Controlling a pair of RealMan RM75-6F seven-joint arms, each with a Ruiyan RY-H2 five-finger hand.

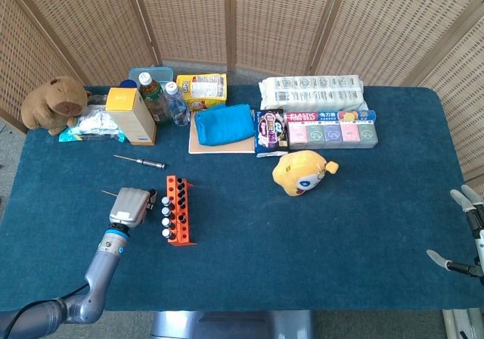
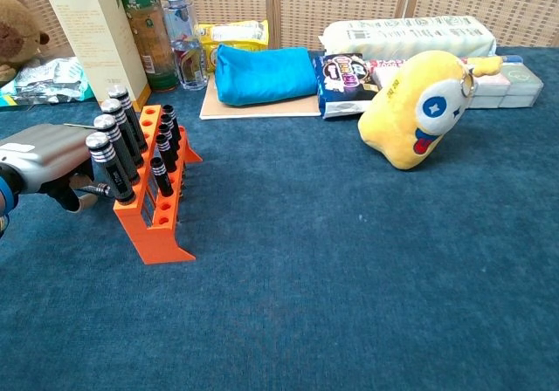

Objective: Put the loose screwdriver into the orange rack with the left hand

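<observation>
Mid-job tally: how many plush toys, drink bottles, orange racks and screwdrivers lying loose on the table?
Plush toys: 2, brown capybara plush and yellow plush
Drink bottles: 2, green-label bottle and water bottle
Orange rack: 1
Loose screwdriver: 1
Total: 6

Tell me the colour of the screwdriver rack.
Orange: the rack holds black-handled, silver-capped screwdrivers. It shows best in the chest view.

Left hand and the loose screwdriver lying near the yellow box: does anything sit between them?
Nothing does. In the head view only bare blue cloth separates the left hand from the loose screwdriver; the orange rack stands off to the hand's side.
</observation>
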